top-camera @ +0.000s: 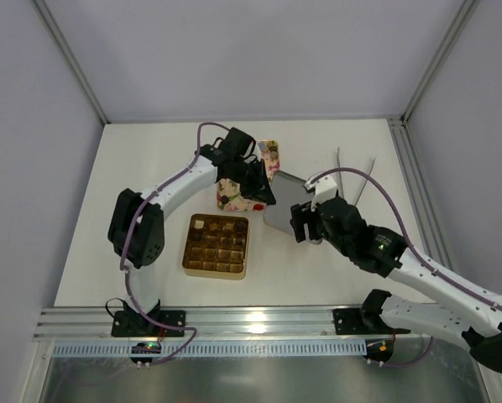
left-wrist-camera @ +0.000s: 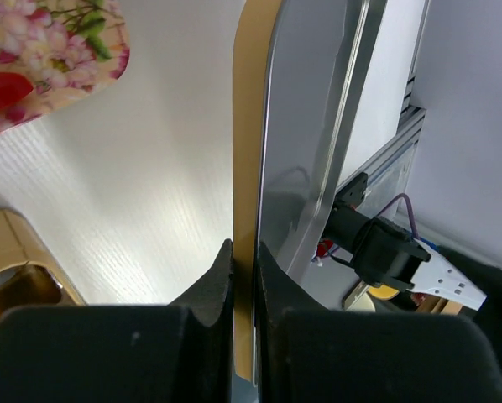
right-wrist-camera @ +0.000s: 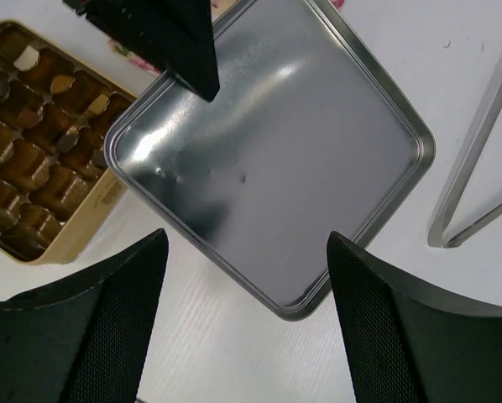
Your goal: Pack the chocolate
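1. Chocolate (top-camera: 199, 224) sits in cells of the gold box (top-camera: 213, 274), with a silver lid (top-camera: 286, 210) just right of it.
2. Left gripper (left-wrist-camera: 244, 269) is pinched tight on the lid's rim; a floral tray (left-wrist-camera: 49, 50) lies beyond.
3. Right gripper (right-wrist-camera: 247, 243) hangs wide apart above the lid, holding nothing; metal tongs (right-wrist-camera: 473, 168) lie alongside.

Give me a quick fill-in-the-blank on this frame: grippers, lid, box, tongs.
1. The left gripper pinches the edge of the silver lid, while the right gripper has its jaws ___.
2. In the top view, the gold box lies to the lid's ___.
3. In the top view, the metal tongs lie to the lid's ___.
4. The chocolate seen from the right wrist sits in cells of the gold ___.

Missing words: open; left; right; box.
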### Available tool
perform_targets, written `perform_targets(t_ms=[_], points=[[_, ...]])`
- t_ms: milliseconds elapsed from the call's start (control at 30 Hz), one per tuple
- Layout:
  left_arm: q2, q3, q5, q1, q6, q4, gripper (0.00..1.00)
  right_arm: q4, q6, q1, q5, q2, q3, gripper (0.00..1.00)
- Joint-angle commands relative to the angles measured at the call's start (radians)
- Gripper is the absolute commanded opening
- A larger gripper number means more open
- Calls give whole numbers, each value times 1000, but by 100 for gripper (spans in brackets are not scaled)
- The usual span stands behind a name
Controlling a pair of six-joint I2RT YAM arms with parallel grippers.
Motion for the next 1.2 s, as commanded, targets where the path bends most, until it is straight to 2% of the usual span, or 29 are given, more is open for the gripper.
perform_targets(t_ms=[0, 67, 100, 233, 433, 567, 833, 933, 1000, 1033, 1100, 1133, 1167], points=[[-77, 39, 75, 24, -4, -80, 0, -54, -76, 185, 295, 48, 43, 77], [-91, 26, 89, 38, -11, -90, 0, -66, -90, 319, 369, 82, 59, 77], [-94, 23, 98, 44, -13, -94, 0, -71, -93, 358, 445, 123, 65, 78], [-125, -1, 124, 62, -24, -105, 0, -111, -114, 476, 548, 243, 118, 80], [-185, -40, 135, 70, -31, -113, 0, -140, -168, 517, 703, 428, 187, 81], [-226, -95, 150, 70, -42, -102, 0, -87, -254, 517, 800, 511, 189, 76], [-271, -136, 173, 71, -47, -93, 0, 44, -384, 518, 898, 573, 171, 46], [-285, -141, 184, 73, -51, -85, 0, 76, -430, 517, 901, 574, 168, 19], [-291, -141, 187, 73, -51, -85, 1, 93, -453, 518, 924, 577, 165, 11], [-292, -141, 187, 73, -53, -83, 4, 105, -461, 517, 930, 579, 166, 4], [-297, -139, 188, 77, -53, -82, 15, 124, -489, 518, 952, 577, 168, 4], [-300, -139, 187, 77, -53, -83, 31, 128, -496, 517, 959, 574, 169, 4], [-301, -139, 179, 79, -51, -82, 40, 133, -503, 517, 963, 570, 171, 4]])
